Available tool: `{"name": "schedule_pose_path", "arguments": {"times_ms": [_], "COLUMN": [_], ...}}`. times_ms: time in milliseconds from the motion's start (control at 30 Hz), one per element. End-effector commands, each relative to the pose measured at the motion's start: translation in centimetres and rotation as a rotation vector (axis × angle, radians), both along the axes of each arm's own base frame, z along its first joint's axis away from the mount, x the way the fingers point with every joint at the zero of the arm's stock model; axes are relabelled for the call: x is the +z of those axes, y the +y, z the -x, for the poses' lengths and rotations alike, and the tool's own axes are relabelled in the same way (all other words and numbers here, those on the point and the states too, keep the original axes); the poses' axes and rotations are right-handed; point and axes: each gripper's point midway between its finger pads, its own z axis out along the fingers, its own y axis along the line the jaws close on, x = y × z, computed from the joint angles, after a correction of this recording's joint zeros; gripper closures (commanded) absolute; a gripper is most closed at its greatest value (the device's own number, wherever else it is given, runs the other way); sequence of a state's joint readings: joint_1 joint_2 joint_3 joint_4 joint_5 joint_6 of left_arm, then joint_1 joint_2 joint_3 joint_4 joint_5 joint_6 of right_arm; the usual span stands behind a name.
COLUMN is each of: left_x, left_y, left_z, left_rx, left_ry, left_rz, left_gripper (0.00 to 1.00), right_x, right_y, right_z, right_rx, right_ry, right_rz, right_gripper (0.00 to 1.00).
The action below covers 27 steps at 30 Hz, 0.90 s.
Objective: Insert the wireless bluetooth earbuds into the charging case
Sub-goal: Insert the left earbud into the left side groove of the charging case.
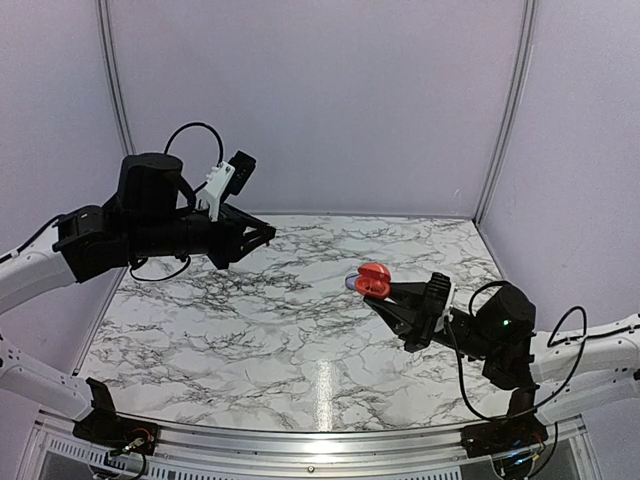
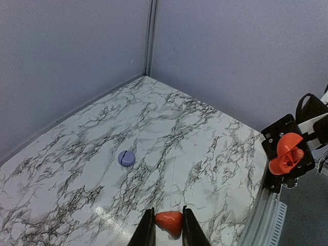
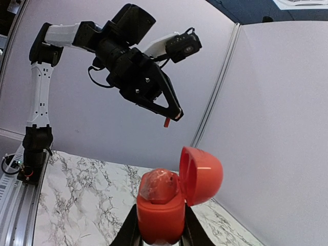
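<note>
Left hand (image 1: 262, 236): closed on a small red earbud (image 2: 169, 222), raised above the tabletop (image 1: 250, 330).
Right hand (image 1: 385, 296): gripping the red charging case (image 3: 161, 207), lid (image 3: 202, 174) hinged open, held aloft.
Purple disc (image 2: 126, 158): on the tabletop, apart from both.

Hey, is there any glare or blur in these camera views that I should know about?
Top external: a bright vertical glare streak on the marble table, toward the near edge; lighting otherwise even. Left wrist: a smaller glare patch low on the table; the red earbud near the lens looks slightly soft. Right wrist: no table glare, only a faint sheen on the open red case.
</note>
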State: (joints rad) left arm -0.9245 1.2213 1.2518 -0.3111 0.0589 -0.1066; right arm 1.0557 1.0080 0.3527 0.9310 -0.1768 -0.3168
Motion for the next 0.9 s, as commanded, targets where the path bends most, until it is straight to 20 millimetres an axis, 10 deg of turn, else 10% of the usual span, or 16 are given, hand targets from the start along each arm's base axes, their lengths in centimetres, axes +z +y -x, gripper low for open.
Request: {"name": "schedule_pose_path", "arguments": {"times_ms": [0, 233, 867], "left_x": [4.4, 7.2, 5.6], "left_y": [-1.2, -3.8, -9.6], "left_z": [1.2, 3.8, 8.1], "left_rx": [-0.009, -0.046, -0.164], "left_ry": [-0.133, -0.199, -0.240], "left_rz": [0.195, 0.352, 0.270], "left_gripper": [0.91, 0.91, 0.92], "right_x": [2.9, 3.7, 4.7], "right_y": [-0.2, 0.3, 0.6], "right_z": [-0.6, -1.0, -0.6], "right_rx": [-0.114, -0.204, -0.204], "right_ry": [-0.100, -0.130, -0.189], "right_rz": [-0.086, -0.115, -0.173], "right_gripper": [1.00, 1.00, 1.00]}}
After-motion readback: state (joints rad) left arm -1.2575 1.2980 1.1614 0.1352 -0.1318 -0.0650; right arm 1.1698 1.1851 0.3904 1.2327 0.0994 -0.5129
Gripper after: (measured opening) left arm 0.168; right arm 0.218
